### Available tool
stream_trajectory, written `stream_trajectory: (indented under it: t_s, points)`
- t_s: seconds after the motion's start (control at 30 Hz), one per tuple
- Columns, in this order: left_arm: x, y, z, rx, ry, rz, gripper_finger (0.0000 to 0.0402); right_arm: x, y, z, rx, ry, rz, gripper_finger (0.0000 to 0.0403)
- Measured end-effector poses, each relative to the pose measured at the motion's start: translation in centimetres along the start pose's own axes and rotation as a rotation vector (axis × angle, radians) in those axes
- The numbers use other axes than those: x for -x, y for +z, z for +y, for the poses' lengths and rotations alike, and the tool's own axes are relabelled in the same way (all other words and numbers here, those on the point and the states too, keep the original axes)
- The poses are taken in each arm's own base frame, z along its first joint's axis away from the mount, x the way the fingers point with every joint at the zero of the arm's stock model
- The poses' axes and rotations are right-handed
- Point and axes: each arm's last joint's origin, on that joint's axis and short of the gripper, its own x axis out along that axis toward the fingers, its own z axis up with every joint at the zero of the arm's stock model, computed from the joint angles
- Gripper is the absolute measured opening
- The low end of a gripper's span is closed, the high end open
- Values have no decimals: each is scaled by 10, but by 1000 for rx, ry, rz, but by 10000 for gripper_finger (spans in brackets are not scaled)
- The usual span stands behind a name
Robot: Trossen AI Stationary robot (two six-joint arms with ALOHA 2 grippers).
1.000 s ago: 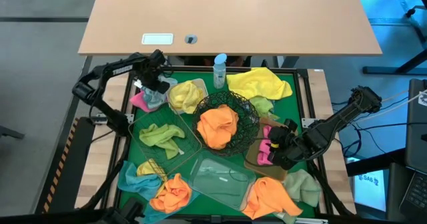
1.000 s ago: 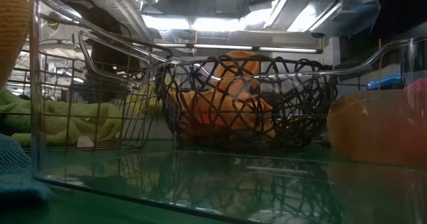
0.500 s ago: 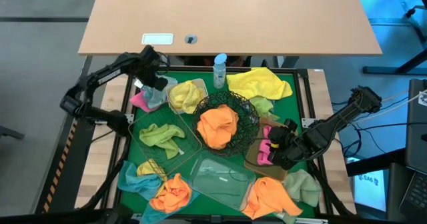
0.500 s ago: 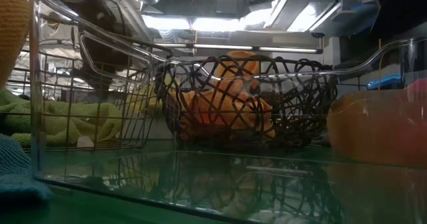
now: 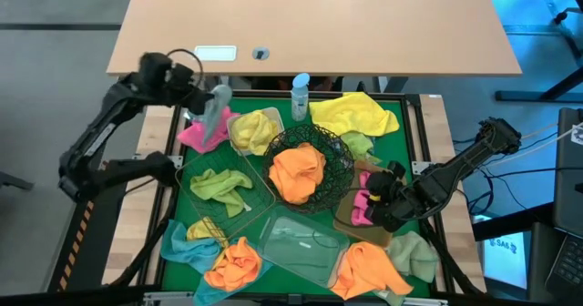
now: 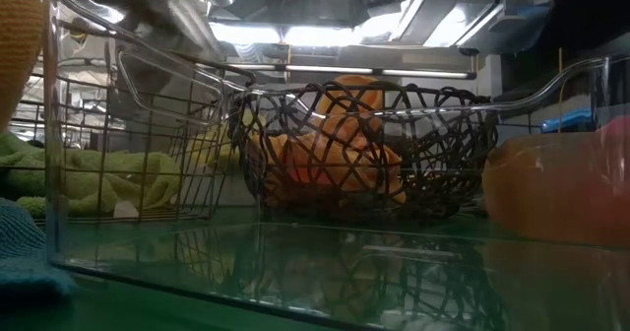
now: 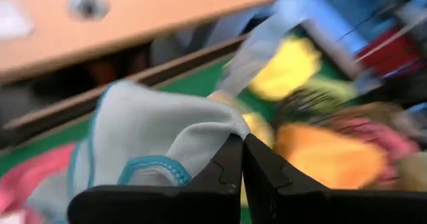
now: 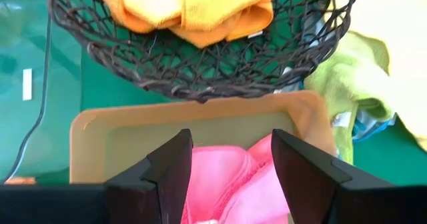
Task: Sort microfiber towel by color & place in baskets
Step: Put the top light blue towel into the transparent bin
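**One blue towel lifted at the far-left corner, its basket lying toward the near side**

One cloth hung from the left gripper (image 5: 211, 97), whose fingers (image 7: 223, 167) were pinched tight on a fold of the light blue towel (image 7: 160, 141); it drooped above the pink towel (image 5: 193, 135) at the mat's far-left corner, just beside the white tub (image 5: 246, 142) of yellow cloth; the blue towel's long axis ran downward from the grip. A second blue towel (image 5: 178, 244) lay at the near-left edge of the mat (well apart from the gripper, past the rectangular wire basket (image 5: 208, 160) with its pale green cloth); the left arm was clearly the nearer one for anything on that side. Toward the middle sat the round black wire bowl (image 5: 339, 165) holding orange, and nearer, the clear plastic tray (image 5: 301, 242), which appeared empty and so seemed the likely home for blue; that would mean carrying the cloth toward the near edge and rightward. At the right, the right gripper (image 8: 230, 159) stood with jaws spread over the tan tray (image 8: 187, 127), straddling the pink cloth (image 8: 230, 181) without squeezing it.
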Motion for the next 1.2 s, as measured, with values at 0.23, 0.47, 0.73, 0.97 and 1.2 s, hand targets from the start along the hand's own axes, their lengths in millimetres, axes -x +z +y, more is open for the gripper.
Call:
stream_trajectory:
  t_s: [0.23,0.47,0.73,0.97,1.2]
  points:
    - [43,12,-38,-66,-221,-175,0,0,1,-1,1,-28,-49,202]
    - [67,28,-68,-138,-432,-297,0,1,8,4,31,-24,-164,202]
    - [64,38,-101,-185,-719,-348,0,1,12,10,77,15,-213,202]
    - [47,37,-133,-218,-901,-309,0,1,13,11,73,20,-217,202]
    - [29,34,-151,-259,-909,-299,0,1,13,11,73,20,-216,202]
